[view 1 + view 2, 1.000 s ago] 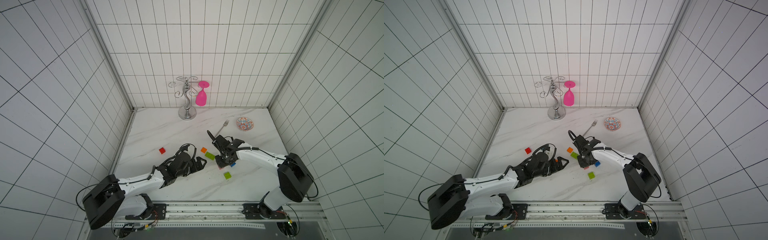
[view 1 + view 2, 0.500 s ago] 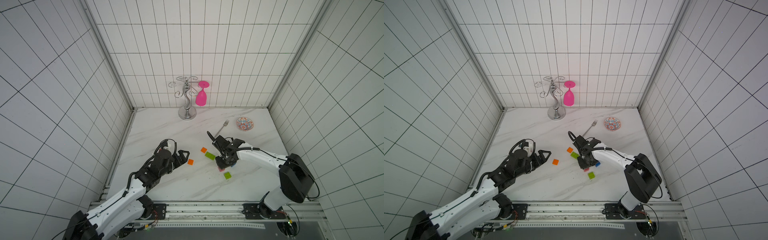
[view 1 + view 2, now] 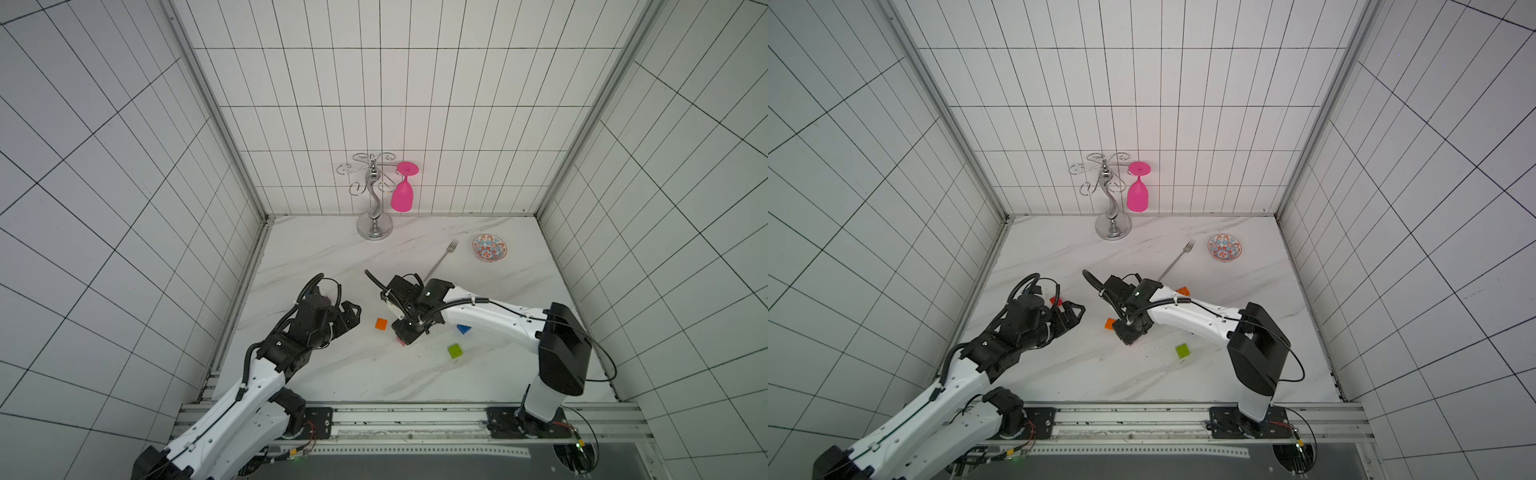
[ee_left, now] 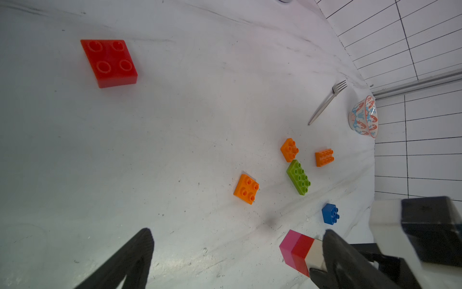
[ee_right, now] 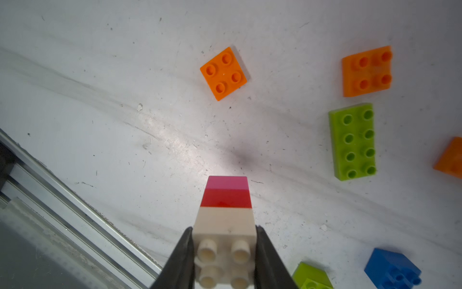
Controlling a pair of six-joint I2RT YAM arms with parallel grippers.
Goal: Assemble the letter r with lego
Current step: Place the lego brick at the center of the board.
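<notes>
Two arms: both reach over a white marble-look worktop walled in with white tile.
Right tool: pinching the cream top brick of a stack by two opposite sides, with its studs facing the wrist camera.
Stack order: three square bricks. Cream is in the grip, then red, then pink at the low end, which points at the worktop. Whether the pink brick touches the surface cannot be told.
Left tool: spread wide and holding nothing, apart from the stack.
Red square brick: flat with studs up, alone on the left side, well apart from the other bricks.
Orange square brick: studs up, on the worktop between the two tools.
Lime long brick: flat with studs up. A second orange square lies just beside one short end.
Third orange brick: near the lime long brick, on the side toward the bowl.
Blue brick: partly hidden under the right arm in a top view.
Lime square brick: near the blue brick, toward the front rail.
Back of worktop: the patterned bowl with a fork beside it, and a chrome stand by the rear wall — a pink glass hangs upside down from it.
</notes>
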